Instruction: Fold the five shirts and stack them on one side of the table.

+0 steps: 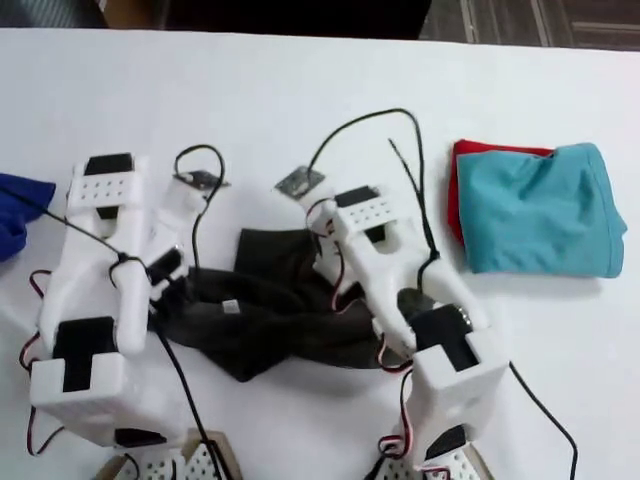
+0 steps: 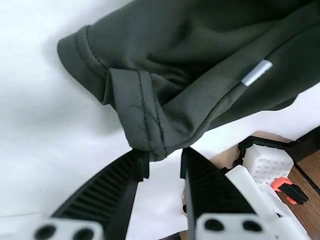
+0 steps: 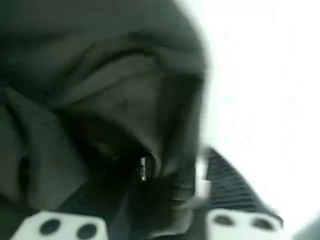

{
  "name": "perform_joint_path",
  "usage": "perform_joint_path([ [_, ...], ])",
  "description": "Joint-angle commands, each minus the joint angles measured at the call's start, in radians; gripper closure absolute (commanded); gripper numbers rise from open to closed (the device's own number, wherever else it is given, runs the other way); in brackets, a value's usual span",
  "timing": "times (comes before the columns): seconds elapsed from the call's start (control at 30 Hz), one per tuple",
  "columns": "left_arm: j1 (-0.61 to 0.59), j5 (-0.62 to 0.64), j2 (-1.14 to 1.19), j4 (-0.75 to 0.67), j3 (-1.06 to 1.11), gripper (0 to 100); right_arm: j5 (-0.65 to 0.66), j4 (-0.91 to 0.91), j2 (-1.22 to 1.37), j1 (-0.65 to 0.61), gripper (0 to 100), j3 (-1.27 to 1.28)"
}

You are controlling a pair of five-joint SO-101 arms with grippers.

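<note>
A dark grey shirt (image 1: 270,320) lies crumpled on the white table (image 1: 300,70) between the two arms. My left gripper (image 1: 165,272) is at its left edge. The left wrist view has a sleeve hem of the shirt (image 2: 145,115) reaching just between the tips of the left gripper (image 2: 165,157), whose fingers stand slightly apart. My right gripper (image 1: 322,262) is over the shirt's upper right part. Seen from the right wrist, bunched dark shirt (image 3: 100,100) fills the gap of the right gripper (image 3: 170,185), which is shut on it.
A folded teal shirt (image 1: 540,210) lies on a red one (image 1: 460,190) at the right side of the table. A blue shirt (image 1: 15,210) sits at the far left edge. Black cables (image 1: 400,130) loop over the table behind the arms. An arm base (image 2: 270,160) stands near the front edge.
</note>
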Motion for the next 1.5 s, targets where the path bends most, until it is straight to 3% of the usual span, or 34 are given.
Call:
perform_joint_path([
  [0.0, -0.011, 0.005, -0.002, -0.003, -0.024, 87, 0.002, -0.007, 0.016, 0.001, 97.4, -0.029],
  [0.47, -0.011, 0.008, 0.0, -0.011, -0.013, 87, 0.015, 0.133, 0.028, 0.177, 97.8, -0.654],
  [0.77, 0.003, 0.012, -0.006, -0.034, -0.031, 87, 0.078, 0.133, 0.214, 0.206, 97.3, -0.815],
  [0.83, 0.02, 0.012, -0.003, -0.048, -0.054, 86, 0.075, 0.173, 0.231, 0.219, 93.9, -0.845],
  [1.0, 0.049, 0.012, -0.002, -0.127, -0.116, 86, 0.08, 0.374, 0.208, 0.229, 68.6, -0.99],
  [1.1, 0.081, 0.014, 0.002, -0.18, -0.174, 86, 0.075, 0.472, 0.18, 0.229, 71.3, -1.063],
  [1.23, 0.14, 0.012, 0.005, -0.207, -0.173, 86, 0.075, 0.564, 0.117, 0.231, 77.6, -1.089],
  [1.47, 0.204, -0.094, 0.003, -0.207, -0.016, 86, 0.081, 0.57, -0.166, 0.252, 73.8, -0.825],
])
